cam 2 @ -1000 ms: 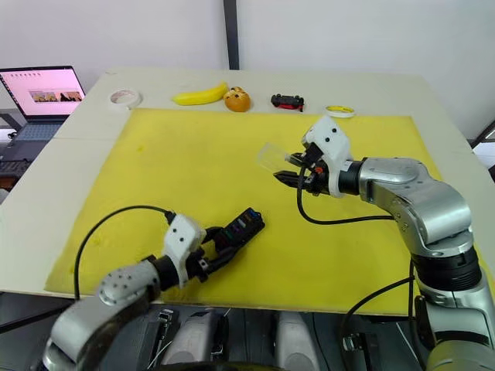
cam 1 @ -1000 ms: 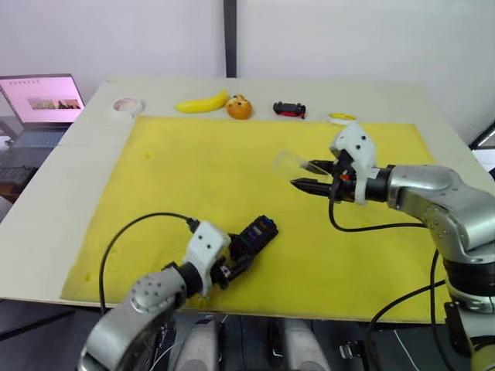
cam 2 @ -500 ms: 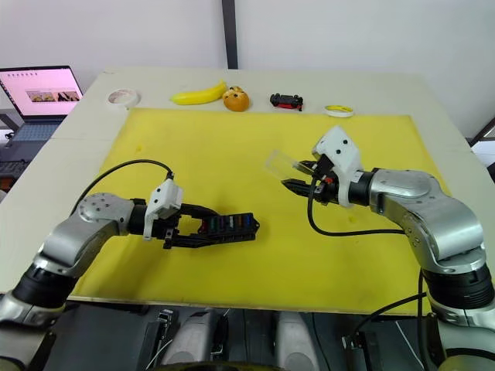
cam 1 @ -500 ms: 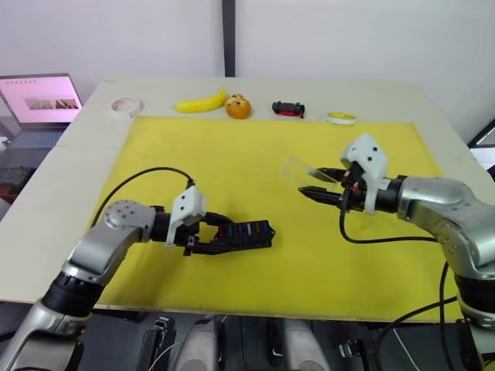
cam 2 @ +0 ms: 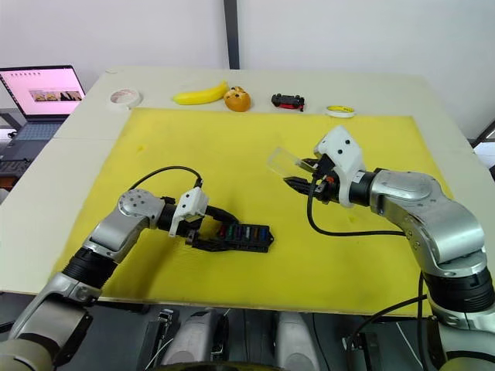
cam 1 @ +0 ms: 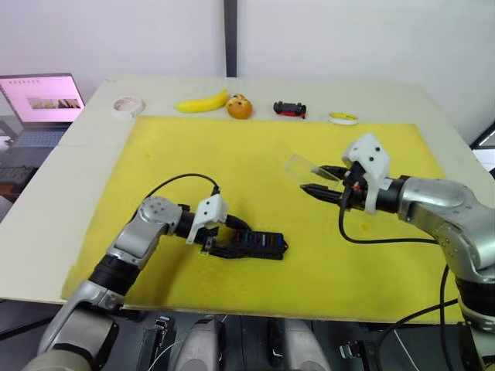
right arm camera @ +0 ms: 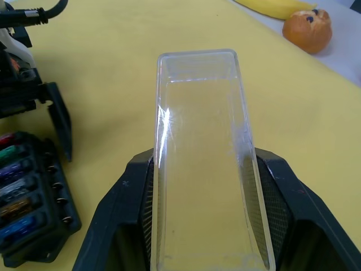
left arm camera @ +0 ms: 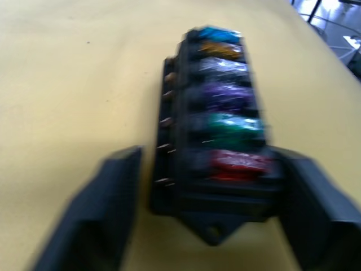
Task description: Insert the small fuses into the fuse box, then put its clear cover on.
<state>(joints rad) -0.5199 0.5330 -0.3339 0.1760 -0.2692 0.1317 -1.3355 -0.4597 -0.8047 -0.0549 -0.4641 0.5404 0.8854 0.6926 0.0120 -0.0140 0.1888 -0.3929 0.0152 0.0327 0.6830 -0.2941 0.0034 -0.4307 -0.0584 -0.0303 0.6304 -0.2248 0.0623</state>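
Black plastic, the fuse box (cam 2: 241,234) lay flat on the yellow mat (cam 2: 232,147), all six small fuses (left arm camera: 225,113) seated in their row of slots. The left gripper (cam 2: 207,230) sat at the box's near end with its fingers spread to either side; whether they touched the box was hard to tell from the blurred wrist view. The right gripper (right arm camera: 200,226) pinched the clear cover (right arm camera: 203,147) by its long sides, held in the air well apart from the box. Inserting looked finished, so the covering step was in hand. The next move would call for carrying the cover over the box, matching its length to the row, and pressing it down squarely while the left gripper steadied the box.
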